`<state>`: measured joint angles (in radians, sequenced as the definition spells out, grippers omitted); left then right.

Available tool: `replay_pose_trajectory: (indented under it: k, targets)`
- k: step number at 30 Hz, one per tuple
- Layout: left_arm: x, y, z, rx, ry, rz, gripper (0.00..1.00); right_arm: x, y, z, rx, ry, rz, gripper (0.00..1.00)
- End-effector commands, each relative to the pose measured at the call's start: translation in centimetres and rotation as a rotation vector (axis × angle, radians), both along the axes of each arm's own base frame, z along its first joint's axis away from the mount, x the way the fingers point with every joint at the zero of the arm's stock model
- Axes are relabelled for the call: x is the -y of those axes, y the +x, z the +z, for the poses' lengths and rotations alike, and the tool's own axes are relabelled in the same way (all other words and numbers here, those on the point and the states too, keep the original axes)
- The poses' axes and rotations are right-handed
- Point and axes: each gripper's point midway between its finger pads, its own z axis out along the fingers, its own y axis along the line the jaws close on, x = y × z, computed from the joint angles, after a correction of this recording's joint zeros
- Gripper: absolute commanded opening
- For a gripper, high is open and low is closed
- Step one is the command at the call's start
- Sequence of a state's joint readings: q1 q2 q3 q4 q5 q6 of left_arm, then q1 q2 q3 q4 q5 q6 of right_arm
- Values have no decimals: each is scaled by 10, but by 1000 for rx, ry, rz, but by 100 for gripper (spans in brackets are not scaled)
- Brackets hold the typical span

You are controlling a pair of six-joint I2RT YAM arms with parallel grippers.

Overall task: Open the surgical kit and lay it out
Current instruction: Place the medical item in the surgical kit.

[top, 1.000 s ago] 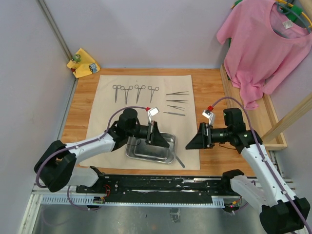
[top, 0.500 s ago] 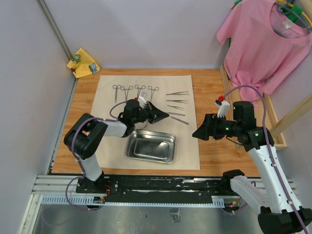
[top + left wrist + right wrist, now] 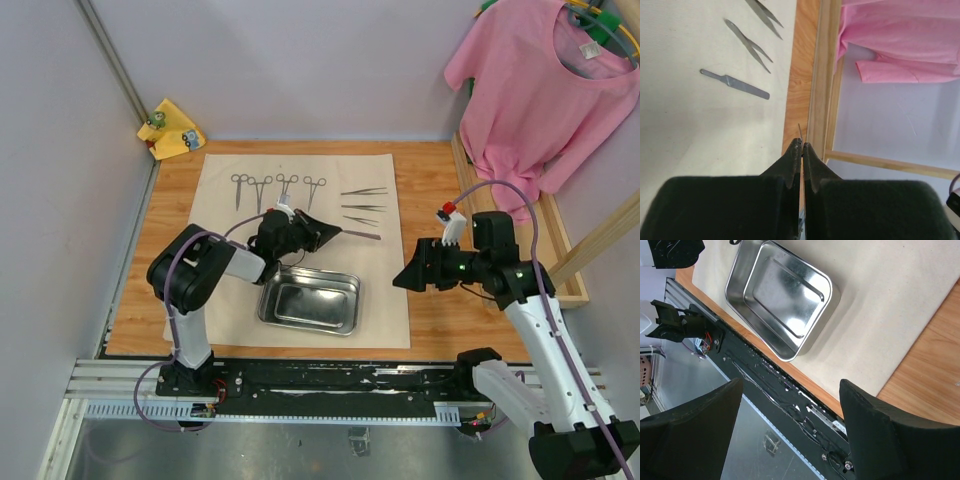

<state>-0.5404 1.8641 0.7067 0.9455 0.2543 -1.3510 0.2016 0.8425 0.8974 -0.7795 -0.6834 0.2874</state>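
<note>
The left gripper [image 3: 801, 144] is pressing its fingers together on a thin steel tool [image 3: 800, 130], which is showing edge-on just past the tips. Ahead of them a flat tool [image 3: 735, 84] and tweezers [image 3: 748, 43] are lying in a row on the cloth [image 3: 685, 130]. The held tool is probably best lowered flat and parallel on the row's near side before the fingers let go. The right gripper [image 3: 790, 390] is hanging empty with its fingers wide apart, the tray [image 3: 782, 295] beyond them. A second ago the left fingers were over the tray, and the right fingers were narrower.
</note>
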Motion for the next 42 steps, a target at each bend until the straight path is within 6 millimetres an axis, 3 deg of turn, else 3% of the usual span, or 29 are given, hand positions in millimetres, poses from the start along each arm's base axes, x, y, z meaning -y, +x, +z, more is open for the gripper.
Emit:
replay_pose_trajectory:
  k: [1,6,22,27,33,39,42]
  targets:
    - [8,8,-9,-7,44,11,0,-1,2,0,16,24,8,80]
    - [15,5,-26,-46,74,6,0,-4,1,-1,18,44,21,80]
    - [18,1,-55,-112,104,40,1,-7,-3,-4,18,66,30,82]
    - [16,-2,-56,-111,114,47,8,-7,-3,-4,19,71,32,82]
    - [13,-8,-55,-112,123,40,25,-7,-4,-7,11,72,34,82]
    - [9,-11,-57,-124,152,37,33,-7,-4,-8,9,73,32,83]
    - [9,-11,-54,-124,181,30,48,-7,-5,-9,3,73,31,84]
